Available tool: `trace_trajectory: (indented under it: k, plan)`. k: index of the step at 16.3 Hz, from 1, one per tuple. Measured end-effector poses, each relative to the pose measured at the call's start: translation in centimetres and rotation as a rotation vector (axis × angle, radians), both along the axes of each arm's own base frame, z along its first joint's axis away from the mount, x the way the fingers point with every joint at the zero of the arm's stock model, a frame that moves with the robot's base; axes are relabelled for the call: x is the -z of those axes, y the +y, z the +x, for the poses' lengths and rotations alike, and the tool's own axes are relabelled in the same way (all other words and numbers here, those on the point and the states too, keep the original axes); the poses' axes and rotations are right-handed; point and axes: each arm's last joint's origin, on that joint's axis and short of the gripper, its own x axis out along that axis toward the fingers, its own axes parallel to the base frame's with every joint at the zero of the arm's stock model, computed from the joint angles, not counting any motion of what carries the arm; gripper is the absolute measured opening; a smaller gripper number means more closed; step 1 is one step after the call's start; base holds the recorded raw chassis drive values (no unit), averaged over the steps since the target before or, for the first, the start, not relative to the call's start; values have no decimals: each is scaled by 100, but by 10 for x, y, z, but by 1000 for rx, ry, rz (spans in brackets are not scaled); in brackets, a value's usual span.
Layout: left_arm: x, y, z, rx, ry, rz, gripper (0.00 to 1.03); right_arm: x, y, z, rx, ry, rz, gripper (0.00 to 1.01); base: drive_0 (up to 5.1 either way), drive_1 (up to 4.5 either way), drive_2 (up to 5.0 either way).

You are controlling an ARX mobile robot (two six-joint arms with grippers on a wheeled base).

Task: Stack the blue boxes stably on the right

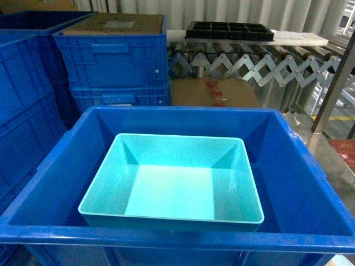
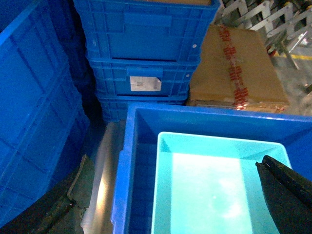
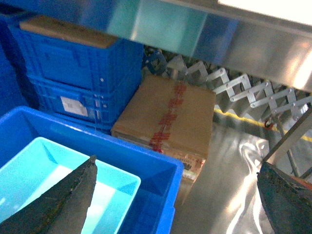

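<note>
A light turquoise tub (image 1: 172,185) sits upright inside a large dark blue crate (image 1: 294,166) that fills the lower half of the head view; the tub rests on the crate's floor, nearer the front wall, with blue floor showing on either side. Its plain tapered walls and flat out-turned rim are visible, and nothing lies in it. Only one such tub can be made out.

In the upper left of the head view stands a stack of ribbed blue crates (image 1: 113,61), the top one covered by a brown cardboard sheet (image 1: 116,23); a white label (image 2: 145,84) shows on a lower crate in the left wrist view. Right of the stack lies a cardboard carton (image 1: 213,93) sealed with red-printed tape. Behind it runs an expanding roller conveyor (image 1: 260,64) carrying a black compartment tray (image 1: 228,30). The floor at right is shiny metal sheet (image 3: 229,165).

The left claw (image 2: 285,195) appears as one dark finger at the lower right of its view, above the tub; it is open. The right claw (image 3: 175,204) hangs released, its fingers (image 3: 63,202) spread wide apart.
</note>
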Motion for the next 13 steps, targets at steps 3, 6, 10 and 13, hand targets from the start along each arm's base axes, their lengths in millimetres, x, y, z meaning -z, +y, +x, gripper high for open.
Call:
trace_trajectory:
  k: [3,6,10,13]
  plan:
    - [-10,-5,-15,-7,-15,-13,98,-15,0,-15,0,-41,4,98,0,0,0]
    - [-19,-11,-31,-17,-19,-22,98,-25,-1,-29,-1,-65,7,98,0,0,0]
    - [-27,-18,-37,-12,-71,-33,98,-32,-2,-35,2,-101,9,98,0,0,0]
    - [-21,-18,-33,-22,-46,-29,98,-23,-5,-30,14,-76,8,98,0,0,0]
